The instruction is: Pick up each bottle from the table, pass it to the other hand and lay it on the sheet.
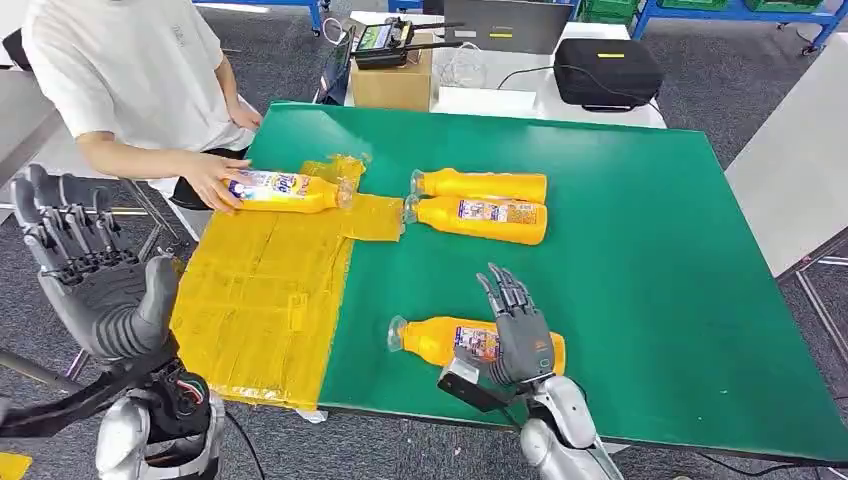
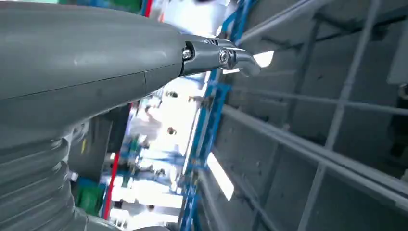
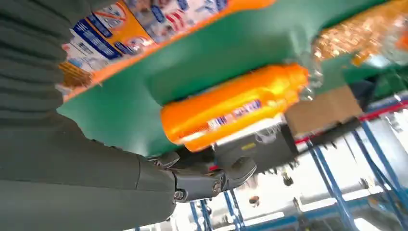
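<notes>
Four orange bottles with clear caps lie on the green table [image 1: 640, 230]. The nearest bottle [image 1: 440, 340] [image 3: 120, 19] lies by the front edge, and my right hand [image 1: 520, 335] hovers flat over its base end with fingers stretched out, gripping nothing; whether it touches the bottle I cannot tell. Two bottles [image 1: 485, 186] [image 1: 480, 218] lie side by side at mid-table, and the right wrist view shows one of them [image 3: 235, 103]. The fourth bottle [image 1: 285, 190] lies at the far end of the yellow sheet [image 1: 250, 300], under a person's hand [image 1: 212, 180]. My left hand [image 1: 85, 265] is raised left of the table, fingers spread, empty.
A person in a white shirt [image 1: 130, 70] is at the table's far left corner. Behind the table are a cardboard box [image 1: 390, 82], a laptop [image 1: 510, 25] and a black case [image 1: 605, 70]. The right half of the green table is bare.
</notes>
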Robot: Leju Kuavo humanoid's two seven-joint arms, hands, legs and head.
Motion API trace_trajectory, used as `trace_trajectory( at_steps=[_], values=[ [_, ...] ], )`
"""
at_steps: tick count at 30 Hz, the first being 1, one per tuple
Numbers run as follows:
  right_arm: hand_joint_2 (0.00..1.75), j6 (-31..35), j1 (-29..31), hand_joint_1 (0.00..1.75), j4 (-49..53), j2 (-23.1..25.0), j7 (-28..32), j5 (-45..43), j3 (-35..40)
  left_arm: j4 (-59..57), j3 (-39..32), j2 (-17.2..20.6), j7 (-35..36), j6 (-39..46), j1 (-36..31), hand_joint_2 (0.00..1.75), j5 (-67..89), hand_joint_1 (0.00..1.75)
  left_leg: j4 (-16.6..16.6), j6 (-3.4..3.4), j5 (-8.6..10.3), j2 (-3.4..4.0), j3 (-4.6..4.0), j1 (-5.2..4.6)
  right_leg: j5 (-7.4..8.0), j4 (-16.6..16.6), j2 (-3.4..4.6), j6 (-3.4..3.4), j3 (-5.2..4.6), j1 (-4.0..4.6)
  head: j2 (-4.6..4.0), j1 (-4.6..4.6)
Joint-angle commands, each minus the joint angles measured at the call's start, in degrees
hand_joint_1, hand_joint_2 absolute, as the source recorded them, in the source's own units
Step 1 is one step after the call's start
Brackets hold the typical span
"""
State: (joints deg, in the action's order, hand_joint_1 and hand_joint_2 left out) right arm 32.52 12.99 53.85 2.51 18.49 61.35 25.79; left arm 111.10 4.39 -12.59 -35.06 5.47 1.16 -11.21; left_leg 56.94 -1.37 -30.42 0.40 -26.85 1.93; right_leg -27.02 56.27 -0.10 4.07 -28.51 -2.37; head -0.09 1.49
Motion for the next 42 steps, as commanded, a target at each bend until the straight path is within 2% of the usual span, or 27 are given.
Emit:
trace_trajectory(
  at_steps=[1,3,12,16,22,23,28,30,34,42],
  values=[
    [1.75,-9.0,4.2,0.00,-7.3,0.2,0.8,-3.0,-0.9,2.6,2.8,1.3,-1.0,4.1,0.7,1.75,3.5,0.00,0.0,0.10,-0.01,0.01,0.02,-0.01,0.00,0.0,0.03,-0.14,0.00,0.02,0.00,0.00],
    [1.75,-10.3,4.2,0.00,-7.2,0.1,0.9,-2.5,0.4,2.6,3.2,1.4,-1.6,5.1,0.5,1.75,4.5,0.00,-0.2,0.20,0.07,-0.03,0.00,0.04,0.10,-0.2,0.01,-0.32,0.00,0.11,0.00,-0.02],
    [1.75,-11.7,3.6,0.00,-6.5,0.0,0.9,-2.5,1.6,3.0,3.5,1.5,-2.2,6.0,0.5,1.75,5.3,0.00,-0.1,0.15,0.02,-0.02,0.06,0.02,0.05,-0.1,0.02,-0.22,0.02,0.07,0.00,0.02],
    [1.75,-17.6,0.9,0.00,-1.0,-1.9,0.9,-4.5,4.7,4.2,4.4,1.5,-4.1,8.7,0.7,1.75,8.1,0.00,-0.1,0.19,0.04,-0.03,0.04,0.01,0.08,-0.2,0.03,-0.24,0.01,0.07,0.00,0.00],
    [1.75,-15.5,-3.1,0.00,11.5,-3.8,1.7,-4.6,6.3,6.6,8.6,2.4,-4.9,14.5,0.1,1.75,15.9,0.00,0.0,0.13,0.02,-0.14,-0.02,0.00,0.02,0.0,-0.11,-0.17,-0.03,0.05,0.00,0.00],
    [1.75,-15.1,-3.2,0.00,12.3,-4.0,0.6,-3.5,6.5,6.4,8.8,2.4,-4.9,14.6,0.1,1.75,15.5,0.00,0.0,0.18,0.05,-0.17,-0.07,0.02,0.05,-0.1,-0.14,-0.24,-0.06,0.08,0.00,0.00],
    [1.75,-16.2,-4.0,0.00,16.9,-5.3,-13.9,9.2,7.7,6.4,8.4,1.7,-3.1,14.4,2.0,1.75,15.0,0.00,-0.1,0.17,0.02,-0.02,0.02,0.00,0.05,-0.1,0.02,-0.22,-0.02,0.05,0.00,0.00],
    [1.75,-16.2,-5.0,0.00,18.7,-5.7,-16.7,12.2,7.1,6.9,8.4,1.4,-0.9,12.2,3.0,1.75,13.1,0.00,-0.1,0.13,0.00,-0.08,0.02,-0.04,0.00,-0.1,-0.05,-0.14,-0.01,0.00,0.00,0.00],
    [1.75,-16.3,-7.9,0.00,23.4,-6.9,-19.5,15.6,5.6,6.2,7.0,0.1,0.9,9.8,3.7,1.75,11.5,0.00,0.0,0.11,-0.01,-0.06,0.01,-0.03,0.00,0.0,-0.04,-0.11,-0.01,0.01,0.00,0.00],
    [1.75,-16.8,-10.7,0.00,25.1,-7.0,-21.2,16.3,2.2,4.7,6.8,-0.8,2.3,7.8,3.3,1.75,11.6,0.00,-0.1,0.16,0.02,-0.15,-0.06,-0.01,0.03,-0.1,-0.11,-0.18,-0.05,0.04,0.00,0.00]
  ],
)
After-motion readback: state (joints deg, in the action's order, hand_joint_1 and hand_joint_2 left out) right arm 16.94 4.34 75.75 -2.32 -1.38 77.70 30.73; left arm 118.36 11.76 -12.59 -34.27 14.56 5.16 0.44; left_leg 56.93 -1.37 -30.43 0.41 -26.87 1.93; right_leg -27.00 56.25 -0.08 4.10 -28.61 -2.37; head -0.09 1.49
